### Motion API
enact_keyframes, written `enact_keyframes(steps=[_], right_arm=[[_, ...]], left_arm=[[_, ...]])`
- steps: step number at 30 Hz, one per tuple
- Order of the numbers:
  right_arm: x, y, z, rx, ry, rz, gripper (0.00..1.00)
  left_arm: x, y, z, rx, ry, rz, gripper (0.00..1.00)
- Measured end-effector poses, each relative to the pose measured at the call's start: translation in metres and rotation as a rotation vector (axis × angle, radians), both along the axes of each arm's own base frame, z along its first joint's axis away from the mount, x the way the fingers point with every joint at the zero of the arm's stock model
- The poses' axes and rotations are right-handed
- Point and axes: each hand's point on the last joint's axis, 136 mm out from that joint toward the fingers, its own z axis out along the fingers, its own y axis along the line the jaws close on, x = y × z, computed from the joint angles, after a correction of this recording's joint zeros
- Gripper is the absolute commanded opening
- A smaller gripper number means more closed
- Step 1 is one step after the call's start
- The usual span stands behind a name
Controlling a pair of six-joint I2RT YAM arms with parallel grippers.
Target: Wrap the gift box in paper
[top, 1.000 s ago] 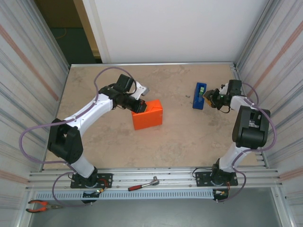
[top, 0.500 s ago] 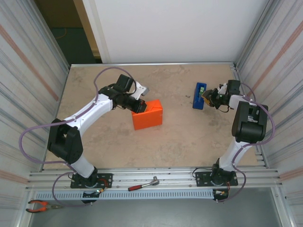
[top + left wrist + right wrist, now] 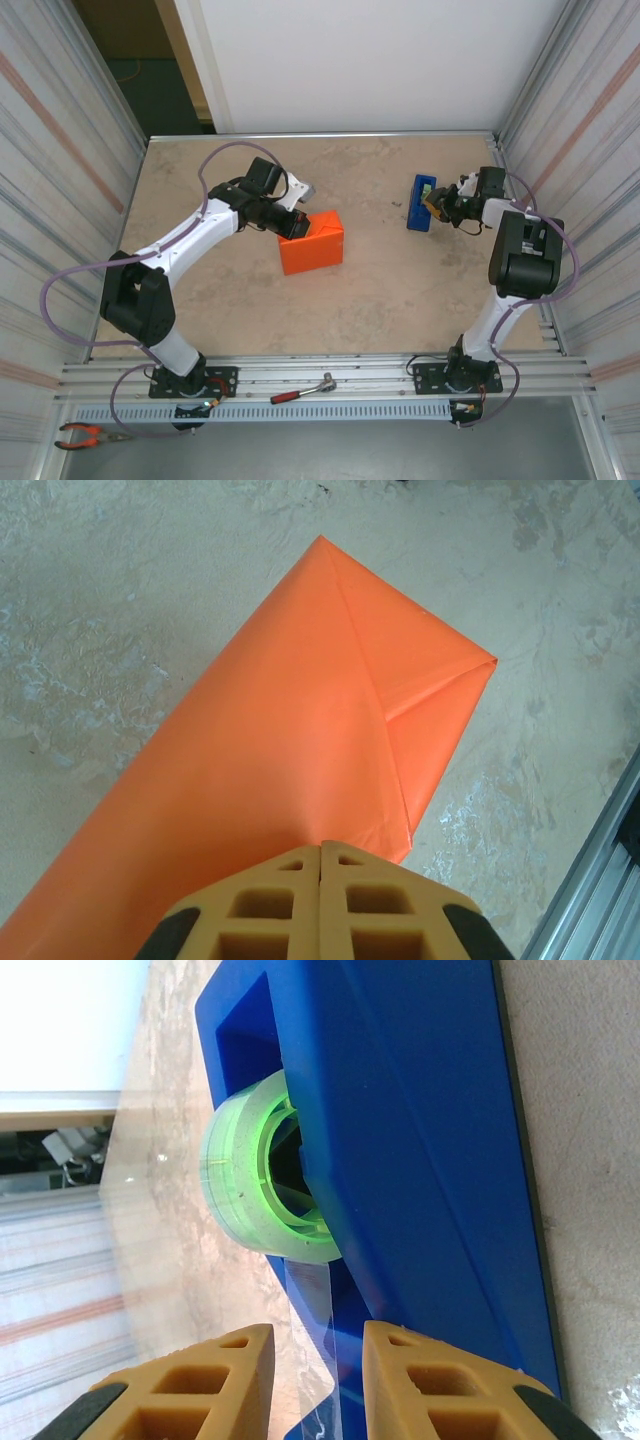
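I see open bench [image 3: 385, 290] between the folded orange paper [image 3: 312, 243] and the blue tape dispenser [image 3: 421, 203]; ribbed walls [image 3: 60, 150] hem both sides.

A beige, mottled tabletop [image 3: 380, 290] forms the floor of the enclosure, blotched with paler patches. A left metal wall [image 3: 60, 150], ribbed and silvery, rises on one side and a matching right metal wall [image 3: 590, 100] on the other, each crossed by a faint reddish stripe. A plain white panel [image 3: 370, 60] closes the back, with a dark opening [image 3: 130, 60] beside it at the far left. Slotted aluminium rails [image 3: 330, 375] run along the near edge. The light is soft and even, and shadows are faint.
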Motion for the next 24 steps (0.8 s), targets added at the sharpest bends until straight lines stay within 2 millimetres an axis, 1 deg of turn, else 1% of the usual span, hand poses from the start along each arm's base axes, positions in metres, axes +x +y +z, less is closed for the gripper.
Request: enact_keyframes(steps=[11, 16, 20, 22, 24], right_arm=[[0.0038, 0.0035, 0.0006, 0.026, -0.01, 0.02, 0.27], [0.0042, 0.004, 0.0006, 0.03, -0.013, 0.024, 0.22], [0.004, 0.0037, -0.0019, 0.03, -0.013, 0.022, 0.15], [0.0029, 0.0032, -0.0033, 0.031, -0.01, 0.021, 0.16], [0.0026, 0.0036, -0.0035, 0.034, -0.012, 0.022, 0.19]], left_arm=[[-0.0001, -0.0001, 0.0, 0.0, 0.0, 0.0, 0.0], [-0.0001, -0.0001, 0.0, 0.0, 0.0, 0.0, 0.0], [-0.0001, -0.0001, 0.0, 0.0, 0.0, 0.0, 0.0], [-0.0002, -0.0001, 0.0, 0.0, 0.0, 0.0, 0.0], [-0.0001, -0.0001, 0.0, 0.0, 0.0, 0.0, 0.0]])
